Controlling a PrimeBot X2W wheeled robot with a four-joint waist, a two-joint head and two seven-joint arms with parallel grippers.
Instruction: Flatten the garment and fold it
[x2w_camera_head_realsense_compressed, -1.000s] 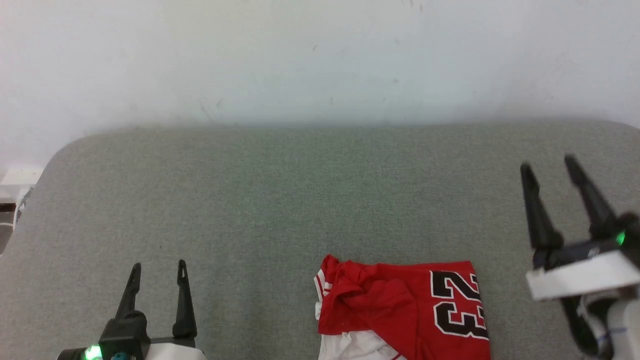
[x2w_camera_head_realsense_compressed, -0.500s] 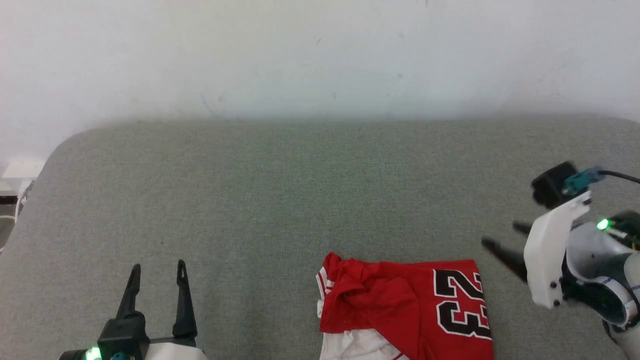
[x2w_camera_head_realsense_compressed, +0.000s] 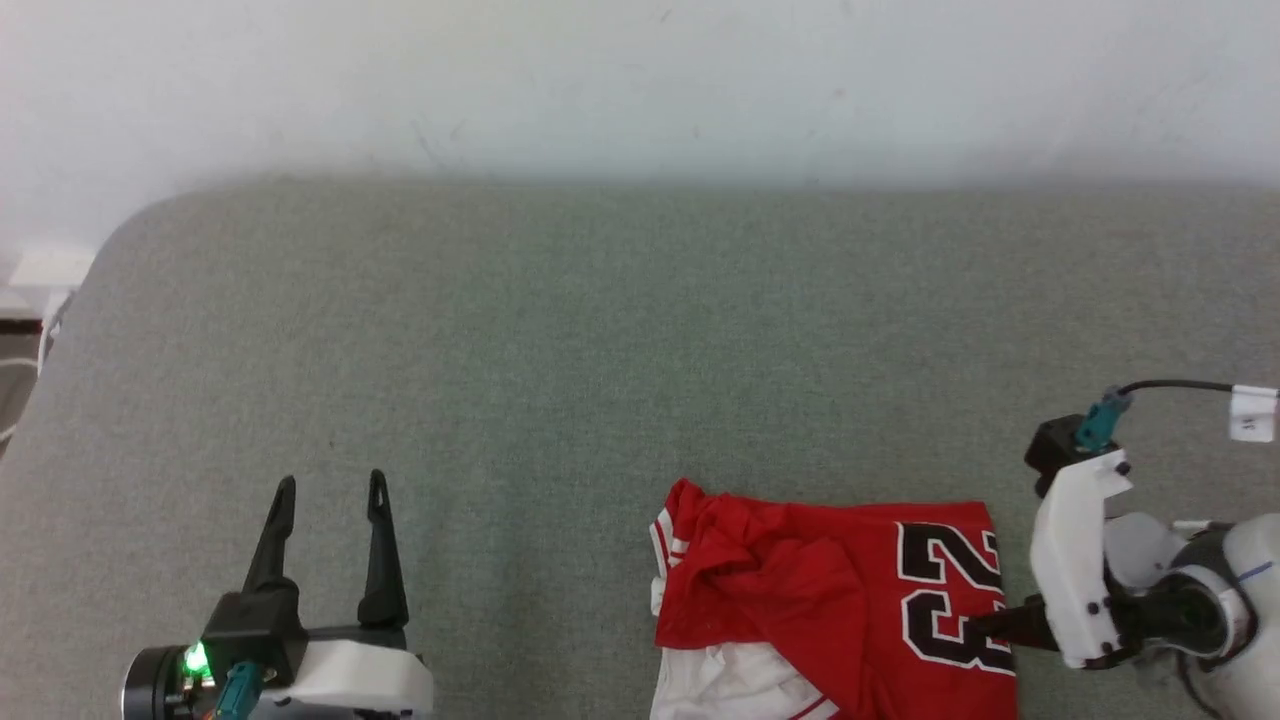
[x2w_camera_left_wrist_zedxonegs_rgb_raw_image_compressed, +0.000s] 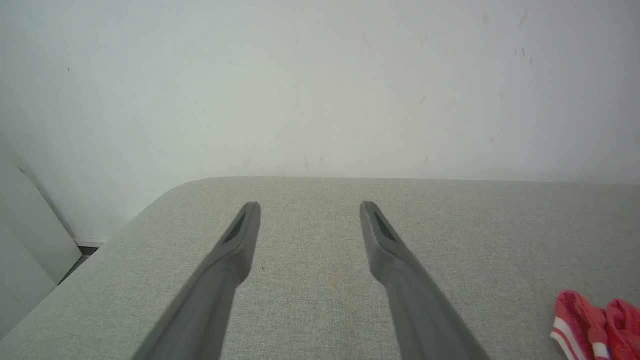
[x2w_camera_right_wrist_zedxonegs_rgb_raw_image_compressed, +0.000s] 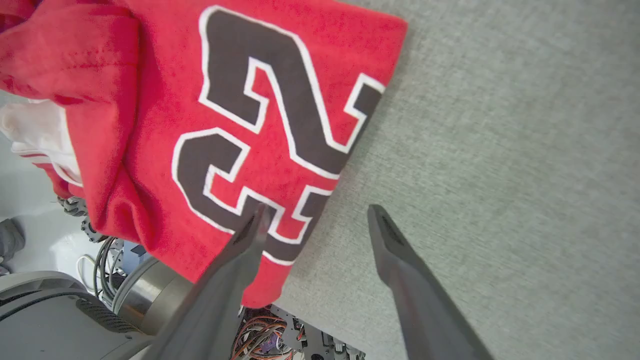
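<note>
In the head view, the left gripper (x2w_camera_head_realsense_compressed: 332, 482) is hovering over the grey padded surface (x2w_camera_head_realsense_compressed: 560, 330) with its two fingers standing apart and nothing between them. The garment (x2w_camera_head_realsense_compressed: 800, 590) is lying crumpled well off to the right of those fingers, red with a black "23" and a white sleeve showing at its near edge. The right gripper (x2w_camera_head_realsense_compressed: 992, 628) is pointing mostly downward at the garment's numbered edge. One dark finger is showing there, its tip reaching over the red cloth.

In the left wrist view, the left gripper (x2w_camera_left_wrist_zedxonegs_rgb_raw_image_compressed: 310, 206) is spreading its fingers wide over bare grey fabric, gripping nothing. A bunched bit of the garment (x2w_camera_left_wrist_zedxonegs_rgb_raw_image_compressed: 595, 320) is lying far to the right of the right-hand finger, and a white wall (x2w_camera_left_wrist_zedxonegs_rgb_raw_image_compressed: 320, 75) is rising beyond the fingertips.

In the right wrist view, the right gripper (x2w_camera_right_wrist_zedxonegs_rgb_raw_image_compressed: 319, 209) is holding its fingers released and apart. The left-hand fingertip is sitting over the garment (x2w_camera_right_wrist_zedxonegs_rgb_raw_image_compressed: 225, 100) on the numeral, though I cannot tell whether it is touching. The right-hand finger is hanging over bare grey surface, so the garment's edge is running between the two. Loose cables (x2w_camera_right_wrist_zedxonegs_rgb_raw_image_compressed: 260, 340) are showing below the left-hand finger.
</note>
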